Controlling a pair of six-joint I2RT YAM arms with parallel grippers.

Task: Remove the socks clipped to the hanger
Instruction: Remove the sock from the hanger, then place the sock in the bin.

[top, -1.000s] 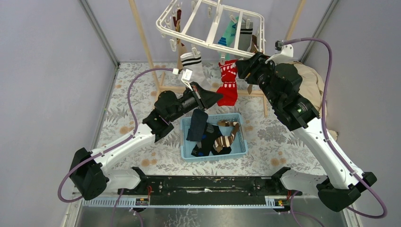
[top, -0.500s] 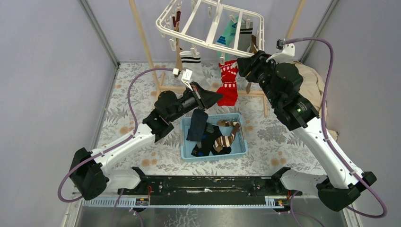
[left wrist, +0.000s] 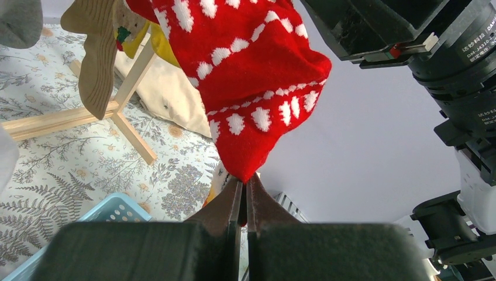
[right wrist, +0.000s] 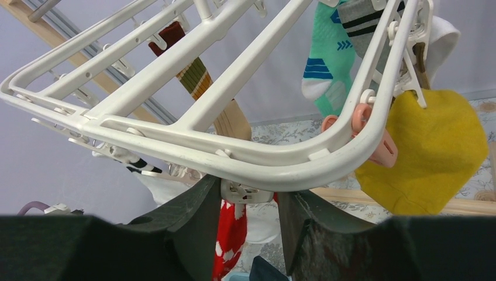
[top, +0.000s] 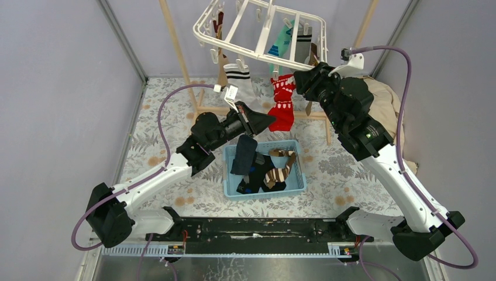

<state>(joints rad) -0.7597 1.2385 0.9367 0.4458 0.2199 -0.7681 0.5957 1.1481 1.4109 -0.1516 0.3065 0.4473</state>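
The white hanger (top: 257, 29) hangs tilted at the back with socks clipped under it. A red sock with white pattern (top: 283, 102) hangs from its near rim. My left gripper (top: 270, 120) is shut on that sock's toe; in the left wrist view the red sock (left wrist: 245, 88) runs down into the gripper (left wrist: 245, 187). My right gripper (top: 299, 82) is open just under the hanger rim (right wrist: 205, 146), its fingers on either side of the white clip (right wrist: 248, 190) that holds the red sock (right wrist: 231, 234). Yellow (right wrist: 427, 152), teal (right wrist: 327, 52) and white striped (top: 237, 73) socks also hang there.
A blue basket (top: 299, 170) with several loose socks stands on the floral table below the hanger. The wooden rack's poles (top: 175, 47) rise behind, with a crossbar low on the table. A beige cloth (top: 386, 99) lies at the back right. Grey walls close both sides.
The hanger and its socks have stayed in place, and my right gripper has stayed at the rim. The left gripper keeps its hold on the red sock.
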